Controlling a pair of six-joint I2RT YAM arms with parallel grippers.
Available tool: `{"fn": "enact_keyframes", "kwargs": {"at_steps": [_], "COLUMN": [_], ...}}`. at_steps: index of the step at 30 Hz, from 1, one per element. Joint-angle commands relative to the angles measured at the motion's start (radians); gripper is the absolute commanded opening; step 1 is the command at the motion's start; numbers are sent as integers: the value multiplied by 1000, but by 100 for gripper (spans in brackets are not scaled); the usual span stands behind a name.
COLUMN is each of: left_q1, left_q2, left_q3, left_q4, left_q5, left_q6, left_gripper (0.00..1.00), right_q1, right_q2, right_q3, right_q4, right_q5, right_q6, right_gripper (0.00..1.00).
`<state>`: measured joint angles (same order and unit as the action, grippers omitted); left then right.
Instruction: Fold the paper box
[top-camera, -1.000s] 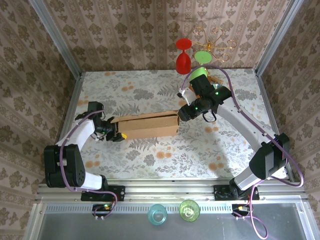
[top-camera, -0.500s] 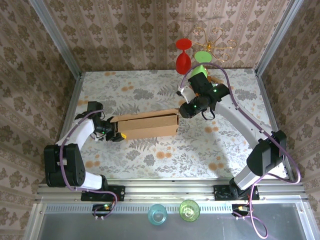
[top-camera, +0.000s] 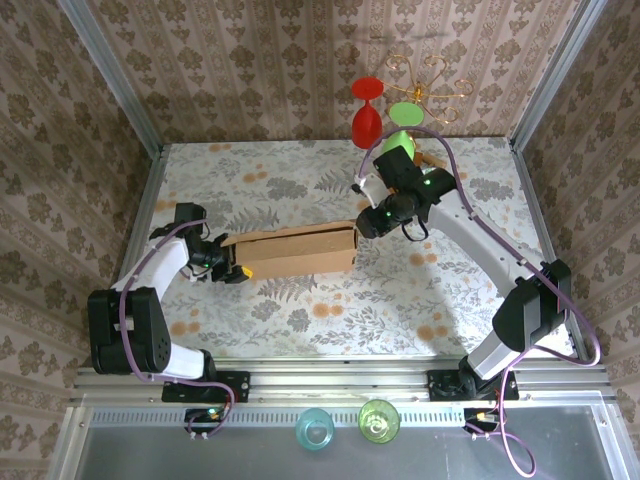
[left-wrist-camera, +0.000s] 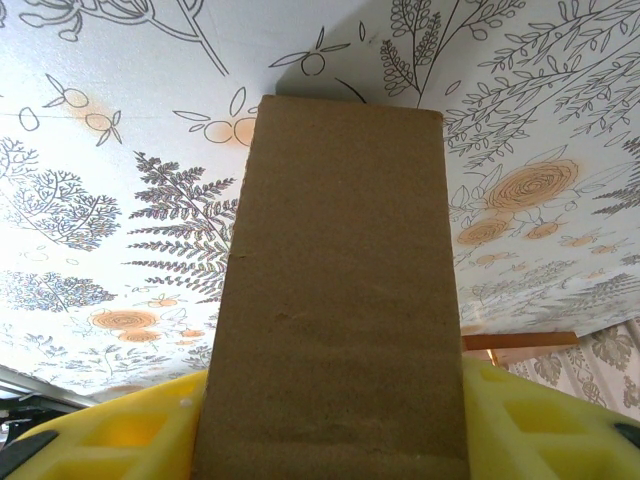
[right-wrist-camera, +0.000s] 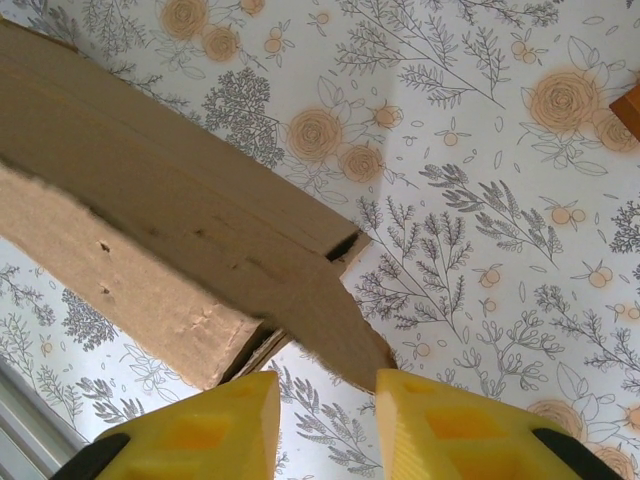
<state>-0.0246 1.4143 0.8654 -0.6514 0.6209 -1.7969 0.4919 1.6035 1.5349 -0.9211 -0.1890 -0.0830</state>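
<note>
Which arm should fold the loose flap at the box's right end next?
Right. The right gripper sits open at the loose flap of the plain brown corrugated cardboard box; the left gripper is clamped on the opposite end, likely steadying it.

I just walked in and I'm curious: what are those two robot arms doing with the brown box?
They are working on folding a paper box that lies on the flowery table. The left gripper is clamped on the box's left end, holding it in place. The right gripper sits at the right end with its fingers apart, just by a loose flap that sticks out there. The box is not fully folded yet.
</note>
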Motion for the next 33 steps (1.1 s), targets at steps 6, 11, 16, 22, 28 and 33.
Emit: {"fn": "enact_keyframes", "kwargs": {"at_steps": [6, 11, 16, 22, 28, 33], "left_q1": [4, 4, 4, 3, 4, 5], "left_q2": [10, 14, 17, 18, 18, 18], "left_q3": [17, 19, 23, 23, 23, 25], "left_q4": [-43, -39, -36, -33, -36, -43], "left_q5": [-67, -68, -66, -69, -72, -76], "left_q6": [32, 31, 27, 13, 11, 14], "left_gripper": [25, 25, 25, 25, 25, 25], "right_q1": [11, 17, 35, 57, 63, 39], "right_q2": [10, 10, 7, 10, -9, -19], "right_q3": [12, 7, 10, 23, 17, 6], "right_q4": [1, 9, 17, -9, -21, 1], "right_q5": [29, 38, 51, 62, 84, 56], "right_q6": [2, 16, 61, 137, 203, 193], "right_gripper": [26, 16, 4, 0, 0, 13]}}
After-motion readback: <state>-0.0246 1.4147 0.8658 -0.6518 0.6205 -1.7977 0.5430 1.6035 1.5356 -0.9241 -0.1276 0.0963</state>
